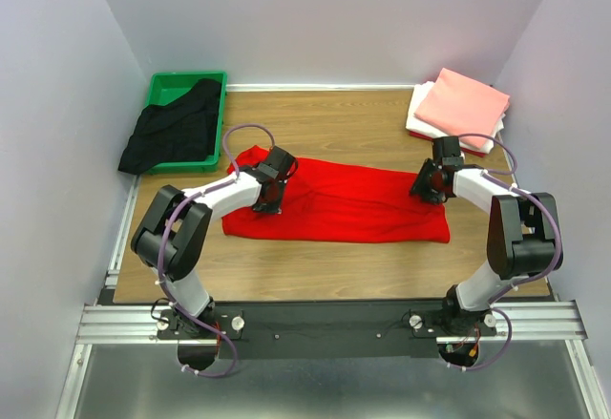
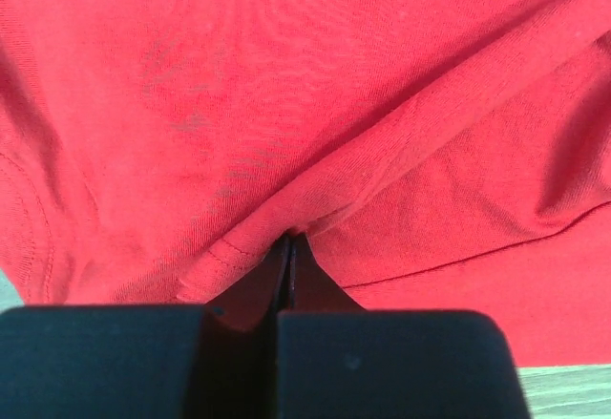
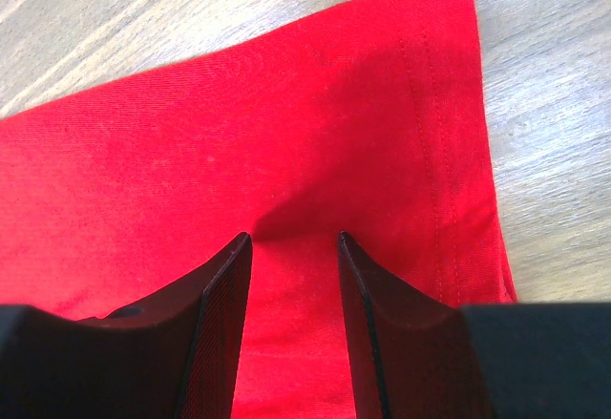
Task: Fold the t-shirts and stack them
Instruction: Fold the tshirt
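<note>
The bright red t-shirt (image 1: 353,201) lies as a long strip across the middle of the wooden table (image 1: 325,123). My left gripper (image 1: 270,195) is over its left end. In the left wrist view it (image 2: 289,238) is shut, pinching a raised fold of red cloth (image 2: 286,75). My right gripper (image 1: 430,185) is over the right end. In the right wrist view it (image 3: 294,238) is open, tips down on the red cloth (image 3: 239,133) near the stitched hem. The black t-shirt (image 1: 177,128) hangs unfolded out of a green bin. The folded salmon-pink shirt (image 1: 463,102) lies on the folded white one (image 1: 418,114).
The green bin (image 1: 181,83) stands at the back left corner, with the black cloth spilling over its left rim. The folded stack sits at the back right, close to my right arm. White walls enclose the table on three sides.
</note>
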